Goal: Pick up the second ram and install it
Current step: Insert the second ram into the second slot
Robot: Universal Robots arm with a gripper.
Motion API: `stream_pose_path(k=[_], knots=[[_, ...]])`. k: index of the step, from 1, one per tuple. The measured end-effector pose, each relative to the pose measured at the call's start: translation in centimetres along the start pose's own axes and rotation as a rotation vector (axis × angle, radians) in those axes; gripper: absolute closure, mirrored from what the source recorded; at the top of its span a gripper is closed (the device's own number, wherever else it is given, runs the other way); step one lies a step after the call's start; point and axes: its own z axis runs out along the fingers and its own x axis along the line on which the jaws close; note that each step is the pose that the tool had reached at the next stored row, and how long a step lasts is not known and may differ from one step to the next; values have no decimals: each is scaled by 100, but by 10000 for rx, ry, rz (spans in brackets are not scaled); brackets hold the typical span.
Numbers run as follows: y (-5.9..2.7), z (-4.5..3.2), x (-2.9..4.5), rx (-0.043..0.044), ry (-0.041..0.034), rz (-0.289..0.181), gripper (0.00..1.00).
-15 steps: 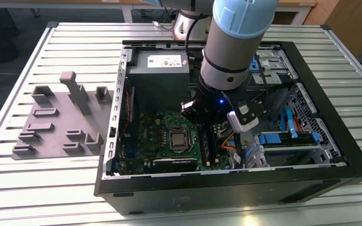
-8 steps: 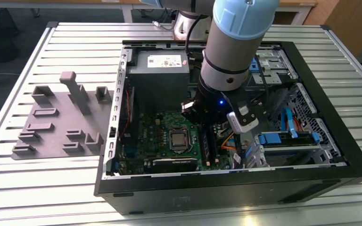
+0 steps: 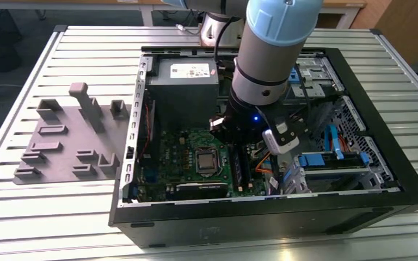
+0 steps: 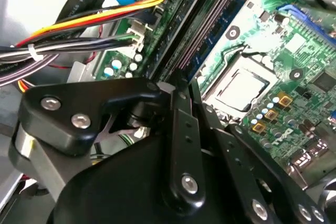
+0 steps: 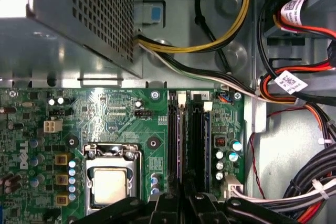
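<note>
The second ram (image 5: 180, 145) is a thin stick standing on edge in line with the black memory slots (image 5: 195, 140) beside the processor (image 5: 109, 184). In the second wrist view the second ram (image 4: 207, 27) runs straight into my fingertips. My gripper (image 5: 184, 199) sits low over the near end of the stick, its black fingers (image 4: 176, 108) drawn together on it. In the exterior view the gripper (image 3: 247, 145) reaches down inside the open computer case (image 3: 267, 217), just above the green motherboard (image 3: 172, 147).
A grey fixture (image 3: 63, 141) with upright blocks lies on the slatted table at the exterior view's left. Inside the case are the power supply (image 3: 183, 81), the drive bays (image 3: 339, 157) and bundles of cables (image 5: 294, 93) close beside the slots.
</note>
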Motion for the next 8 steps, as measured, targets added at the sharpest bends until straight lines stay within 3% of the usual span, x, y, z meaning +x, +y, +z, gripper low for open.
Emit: stream_pose_path(k=[8], knots=[[-3,-3,-5,3,1,24,86]])
